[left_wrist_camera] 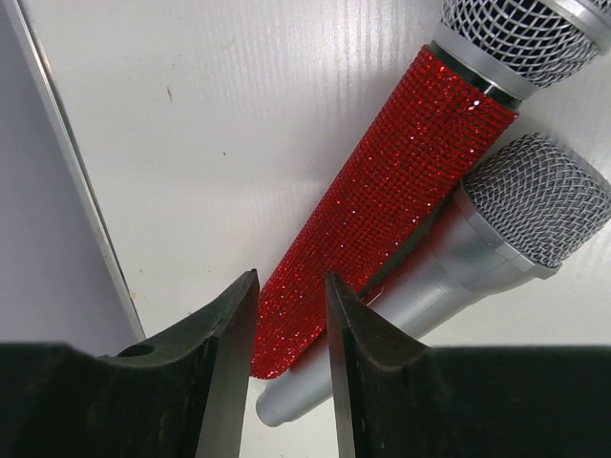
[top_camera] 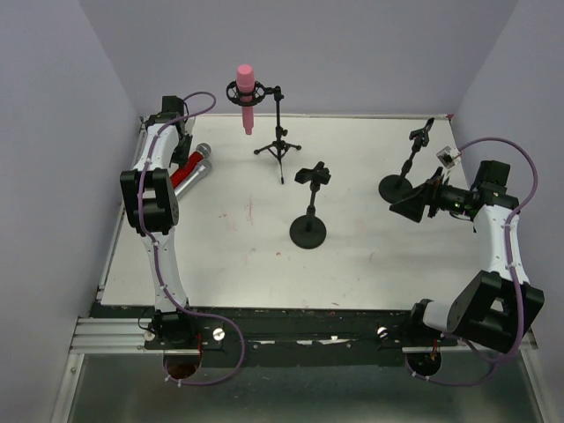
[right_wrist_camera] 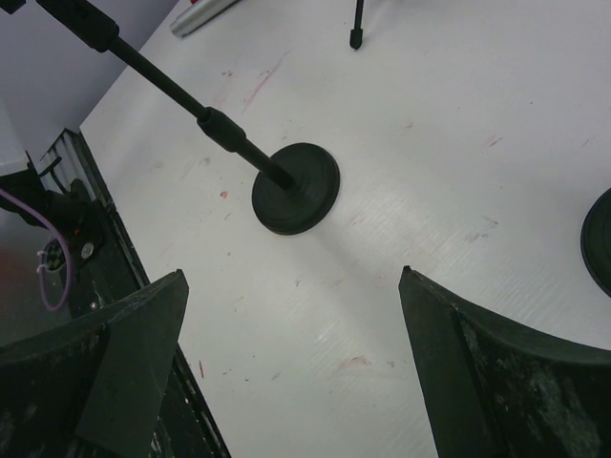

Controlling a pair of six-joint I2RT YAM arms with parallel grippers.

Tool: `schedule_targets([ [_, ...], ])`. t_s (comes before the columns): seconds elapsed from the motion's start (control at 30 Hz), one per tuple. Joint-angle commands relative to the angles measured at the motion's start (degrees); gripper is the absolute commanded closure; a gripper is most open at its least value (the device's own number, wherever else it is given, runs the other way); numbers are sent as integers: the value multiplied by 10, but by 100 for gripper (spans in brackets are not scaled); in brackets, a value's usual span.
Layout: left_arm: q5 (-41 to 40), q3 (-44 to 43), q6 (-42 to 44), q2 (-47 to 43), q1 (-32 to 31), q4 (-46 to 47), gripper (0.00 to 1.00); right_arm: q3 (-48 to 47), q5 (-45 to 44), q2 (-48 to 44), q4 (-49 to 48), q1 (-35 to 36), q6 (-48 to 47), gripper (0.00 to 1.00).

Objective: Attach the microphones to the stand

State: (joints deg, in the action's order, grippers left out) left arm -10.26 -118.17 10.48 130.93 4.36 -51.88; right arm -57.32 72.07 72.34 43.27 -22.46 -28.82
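The pink microphone hangs in the mount of the tripod stand at the back. The glossy red microphone and the silver-grey microphone lie side by side, touching, on the table at the far left. My left gripper is right over their tail ends. Its jaws stand a narrow gap apart, with the red tail showing in the gap and the right finger covering part of it. My right gripper is wide open and empty over bare table, beside a round-base stand.
Two empty round-base stands with clips stand on the white table, one mid-table and one at the right. The table's left rim runs close to the two lying microphones. Purple walls enclose the back and both sides.
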Motion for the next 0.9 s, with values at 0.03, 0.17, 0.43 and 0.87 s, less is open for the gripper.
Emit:
schedule_targets([
  [0.03, -31, 19, 16, -10, -4, -2, 60, -19, 20, 7, 28, 0, -22, 0],
  [0.17, -47, 57, 23, -31, -4, 11, 62, -21, 22, 7, 31, 0, -25, 0],
  [0.43, -39, 107, 32, -55, 2, 17, 65, -24, 27, 9, 41, 0, -33, 0],
  [0.87, -4, 156, 3, -81, 15, -13, 59, -31, 32, 9, 58, 0, -47, 0],
])
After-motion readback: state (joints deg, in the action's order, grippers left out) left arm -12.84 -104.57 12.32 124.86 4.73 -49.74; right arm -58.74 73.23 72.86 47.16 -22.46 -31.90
